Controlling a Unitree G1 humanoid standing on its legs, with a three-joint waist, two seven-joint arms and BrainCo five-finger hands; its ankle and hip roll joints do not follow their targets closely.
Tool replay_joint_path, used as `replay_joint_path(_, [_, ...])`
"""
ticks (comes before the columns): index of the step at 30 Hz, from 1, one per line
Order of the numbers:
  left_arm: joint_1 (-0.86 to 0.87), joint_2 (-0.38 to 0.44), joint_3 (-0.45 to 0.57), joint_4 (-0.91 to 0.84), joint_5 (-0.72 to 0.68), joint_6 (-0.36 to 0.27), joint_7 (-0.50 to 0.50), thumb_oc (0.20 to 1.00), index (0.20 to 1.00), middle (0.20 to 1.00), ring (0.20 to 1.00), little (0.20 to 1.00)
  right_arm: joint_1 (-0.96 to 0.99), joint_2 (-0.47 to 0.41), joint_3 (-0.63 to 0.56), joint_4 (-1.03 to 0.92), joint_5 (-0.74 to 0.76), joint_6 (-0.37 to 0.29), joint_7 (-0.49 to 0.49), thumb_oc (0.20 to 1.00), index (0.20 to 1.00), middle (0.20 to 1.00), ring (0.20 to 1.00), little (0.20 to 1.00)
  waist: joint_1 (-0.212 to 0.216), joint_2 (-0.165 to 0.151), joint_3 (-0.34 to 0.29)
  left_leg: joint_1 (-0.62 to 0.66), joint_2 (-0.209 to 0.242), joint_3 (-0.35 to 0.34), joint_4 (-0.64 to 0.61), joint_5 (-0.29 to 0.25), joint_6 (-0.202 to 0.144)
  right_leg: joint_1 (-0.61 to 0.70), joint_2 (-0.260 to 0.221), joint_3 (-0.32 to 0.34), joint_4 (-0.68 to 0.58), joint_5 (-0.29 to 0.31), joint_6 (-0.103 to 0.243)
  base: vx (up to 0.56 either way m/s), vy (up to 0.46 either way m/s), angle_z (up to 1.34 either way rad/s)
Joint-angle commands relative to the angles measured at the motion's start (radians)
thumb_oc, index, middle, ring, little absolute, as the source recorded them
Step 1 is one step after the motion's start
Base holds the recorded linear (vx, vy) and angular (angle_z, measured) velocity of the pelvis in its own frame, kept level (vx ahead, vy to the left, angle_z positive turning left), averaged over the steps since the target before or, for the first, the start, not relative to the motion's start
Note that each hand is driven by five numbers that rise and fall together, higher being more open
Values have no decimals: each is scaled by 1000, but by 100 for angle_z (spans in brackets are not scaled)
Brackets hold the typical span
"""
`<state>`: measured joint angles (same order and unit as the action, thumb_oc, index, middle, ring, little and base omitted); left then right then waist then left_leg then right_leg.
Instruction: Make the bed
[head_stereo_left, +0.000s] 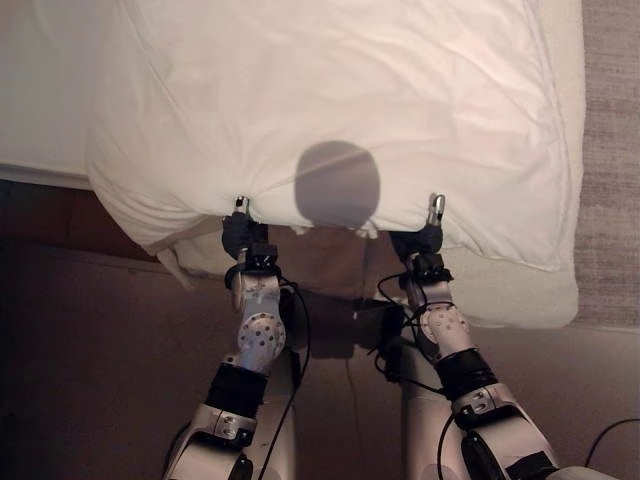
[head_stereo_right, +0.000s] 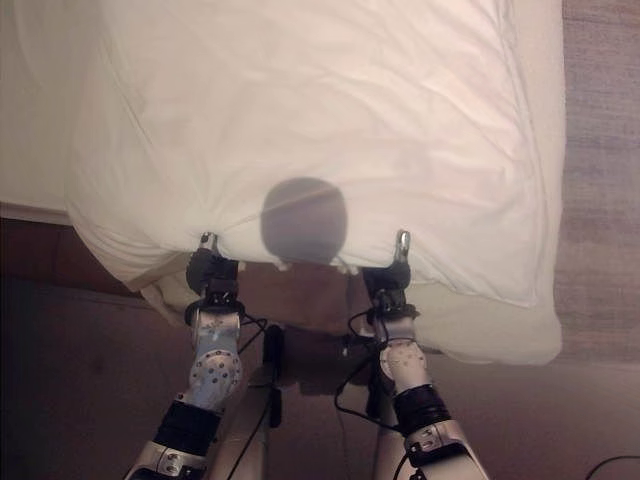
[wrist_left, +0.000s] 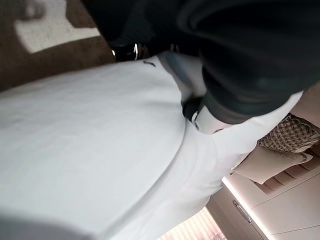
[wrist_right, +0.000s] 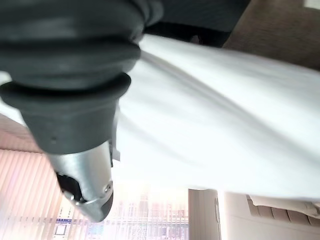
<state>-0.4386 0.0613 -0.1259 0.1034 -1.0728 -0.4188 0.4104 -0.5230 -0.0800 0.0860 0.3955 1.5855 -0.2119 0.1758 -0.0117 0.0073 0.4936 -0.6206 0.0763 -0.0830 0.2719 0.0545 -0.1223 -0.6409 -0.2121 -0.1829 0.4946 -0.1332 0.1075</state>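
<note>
The duvet (head_stereo_left: 330, 110) is lying over the bed (head_stereo_left: 40, 90) with its near edge pinched up by the left hand (head_stereo_left: 240, 228) and the right hand (head_stereo_left: 428, 232) still open at the hem; both should be pulling evenly, level and taut, avoiding skewing it.

Duvet (head_stereo_left: 340, 110) on bed (head_stereo_left: 520, 290), overhanging near edge; L hand (head_stereo_left: 238, 232) and R hand (head_stereo_left: 428, 232) at duvet hem; carpet (head_stereo_left: 610, 150) right of bed.
</note>
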Motion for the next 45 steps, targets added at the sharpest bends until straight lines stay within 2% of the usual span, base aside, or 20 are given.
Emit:
replay_joint_path(1, [15,133,302,-74,87,-143,47,200,200,200,200,200,47,-161,-264,-50,40,-146,10,1000,1000,1000,1000,1000,-10,21,-95,-23,-56,69,35,-49,57,3,74,38,-121,85,11,0,0,0])
replay_joint_path(14, [18,134,334,-64,103,-137,61,200,200,200,200,200,89,-211,-329,-37,4,-142,-7,1000,1000,1000,1000,1000,-31,14,-105,-31,-47,73,39,-50,53,-14,83,47,-113,82,9,2,-1,-1])
replay_joint_path(29, [4,164,389,10,103,-143,88,200,200,200,200,200,78,-251,-356,-36,-23,-142,-16,1000,1000,1000,1000,1000,-36,9,-122,-38,-41,80,45,-53,53,-25,87,57,-107,84,7,-1,-1,-1])
replay_joint_path(30, [4,162,390,11,102,-145,86,200,200,200,200,200,78,-250,-354,-38,-23,-141,-15,953,953,953,953,953,-35,9,-122,-38,-41,81,44,-52,53,-25,87,57,-108,85,7,0,0,0])
replay_joint_path(31, [5,160,389,12,101,-145,84,200,200,200,200,200,77,-248,-352,-39,-25,-141,-13,558,558,558,558,558,-35,10,-122,-38,-41,81,43,-52,54,-25,87,57,-109,85,7,0,0,0])
replay_joint_path(32, [4,157,390,13,99,-145,81,200,200,200,200,200,77,-246,-350,-39,-26,-140,-11,272,272,272,272,272,-34,9,-122,-38,-41,82,44,-51,53,-26,88,58,-109,86,6,0,0,0])
replay_joint_path(33, [6,155,390,14,97,-144,78,200,200,200,200,200,77,-245,-349,-38,-27,-138,-8,200,200,200,200,200,-35,9,-122,-39,-41,82,44,-51,53,-26,88,58,-109,86,6,0,0,0])
replay_joint_path(44, [17,146,413,31,76,-151,79,200,200,200,200,200,94,-218,-328,-92,-39,-127,10,200,200,200,200,200,-36,10,-129,-39,-38,86,40,-49,51,-25,90,62,-112,88,7,0,0,0])
replay_joint_path(45, [23,139,414,32,64,-150,75,332,332,332,332,332,98,-209,-322,-111,-37,-126,15,200,200,200,200,200,-35,10,-128,-40,-37,85,40,-49,51,-26,90,62,-113,88,7,0,0,0])
